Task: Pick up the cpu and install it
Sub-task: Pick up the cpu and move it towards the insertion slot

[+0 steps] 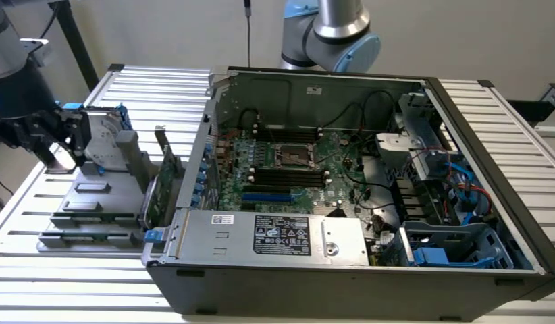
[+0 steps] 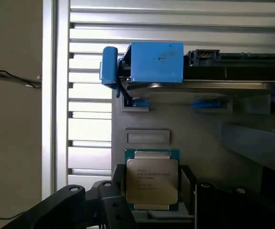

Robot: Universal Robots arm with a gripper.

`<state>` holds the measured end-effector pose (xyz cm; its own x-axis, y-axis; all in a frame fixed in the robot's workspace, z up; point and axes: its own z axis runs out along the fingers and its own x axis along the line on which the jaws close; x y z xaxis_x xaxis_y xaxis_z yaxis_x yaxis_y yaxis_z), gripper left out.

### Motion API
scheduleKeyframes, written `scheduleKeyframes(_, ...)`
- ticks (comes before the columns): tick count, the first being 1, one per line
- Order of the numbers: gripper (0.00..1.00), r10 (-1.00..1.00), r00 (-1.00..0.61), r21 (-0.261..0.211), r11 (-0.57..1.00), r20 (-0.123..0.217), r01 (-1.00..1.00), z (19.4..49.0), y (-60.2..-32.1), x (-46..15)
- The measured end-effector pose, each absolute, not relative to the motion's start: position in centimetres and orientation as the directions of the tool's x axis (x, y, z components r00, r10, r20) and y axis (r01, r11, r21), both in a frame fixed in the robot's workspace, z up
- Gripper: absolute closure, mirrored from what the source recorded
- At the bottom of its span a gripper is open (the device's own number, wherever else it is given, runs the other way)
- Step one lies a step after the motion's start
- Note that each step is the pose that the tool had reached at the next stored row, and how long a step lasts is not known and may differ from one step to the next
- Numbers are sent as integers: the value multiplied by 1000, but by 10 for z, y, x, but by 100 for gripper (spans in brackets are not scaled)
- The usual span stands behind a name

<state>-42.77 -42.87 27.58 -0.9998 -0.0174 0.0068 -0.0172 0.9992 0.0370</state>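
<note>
**Chip in the jaws beside the open tower**

The cpu (image 2: 151,183), silver lid up with a thin green rim around it, sits between the gripper's (image 2: 154,191) black fingers (image 2: 119,188). The jaws stand wide, one finger pressed against each opposite edge of the chip, pinching it across its full width. The chip hangs just over the grey parts tray (image 2: 213,129). Whether it has cleared the tray's surface is hard to judge. The printing on the lid is too fine to read, and the fingers' lower ends are cut off by the frame edge.

In the exterior view the gripper (image 1: 66,158) hovers at the far end of that tray (image 1: 97,202), at about nine o'clock from the open computer case (image 1: 350,283). The hard drive (image 1: 102,135) with its blue brackets (image 2: 156,62) stands on edge just beyond the gripper, at roughly one o'clock from it. A green circuit card (image 1: 167,172) stands upright between tray and case.

Near the middle of the motherboard, the square processor socket (image 1: 289,156) lies at three o'clock from the gripper, well apart from it. Its interior is too small to make out. Everything rests on a slatted metal table (image 1: 80,277).
</note>
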Motion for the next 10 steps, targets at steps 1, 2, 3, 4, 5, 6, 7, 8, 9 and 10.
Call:
scheduleKeyframes(1, 45, -17, -1000, 37, 999, 7, -17, 280, -429, -427)
scheduleKeyframes(2, 45, -17, -1000, 37, 999, 7, -17, 285, -429, -427)
scheduleKeyframes(3, 45, -17, -1000, 37, 999, 7, -17, 289, -429, -426)
scheduleKeyframes(4, 45, -17, -1000, 37, 999, 7, -17, 294, -429, -424)
scheduleKeyframes(5, 45, -18, -1000, 37, 999, 7, -17, 299, -429, -422)
scheduleKeyframes(6, 45, -18, -1000, 37, 999, 7, -17, 303, -429, -420)
scheduleKeyframes(7, 45, -18, -1000, 37, 999, 7, -18, 308, -429, -418)
scheduleKeyframes(8, 45, -18, -1000, 37, 999, 7, -18, 312, -429, -416)
scheduleKeyframes(9, 45, -18, -1000, 37, 999, 7, -18, 317, -429, -413)
scheduleKeyframes(10, 45, -19, -1000, 37, 999, 7, -18, 321, -429, -410)
